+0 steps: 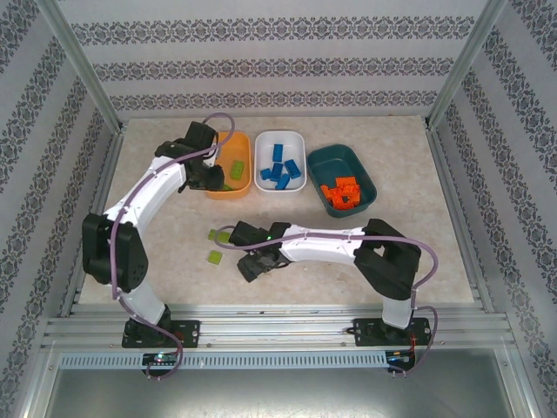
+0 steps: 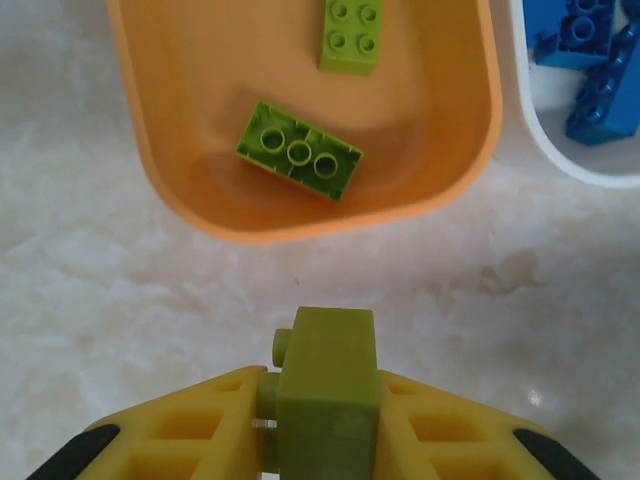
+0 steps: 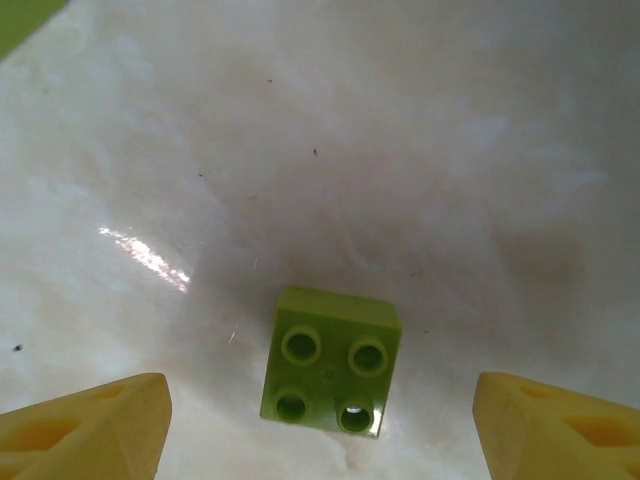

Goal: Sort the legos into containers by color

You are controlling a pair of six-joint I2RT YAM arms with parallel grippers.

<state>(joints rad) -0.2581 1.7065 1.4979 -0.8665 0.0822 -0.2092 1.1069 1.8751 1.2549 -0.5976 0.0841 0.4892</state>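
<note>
The table (image 1: 452, 218) is pale marbled stone, and across its far half three tubs stand in a row: the orange tub (image 1: 239, 148) on the left, the white tub (image 1: 265, 144) in the middle, the dark teal tub (image 1: 335, 161) on the right. The blue legos (image 1: 283, 170) lie heaped in the white tub, the orange legos (image 1: 344, 196) in the near end of the teal tub. My left jaws hang at the near left corner of the orange tub, clamped on a lime green brick (image 2: 328, 390) that sits just short of the tub's rim, over bare table. My right jaws stand wide apart low over the table nearer the middle, one finger on each side of a square lime brick (image 3: 332, 362) that lies studs up and touches neither. Inside the orange tub rest a long lime brick (image 2: 300, 150), hollow side up, and a second long one, studs up, beyond it.
</note>
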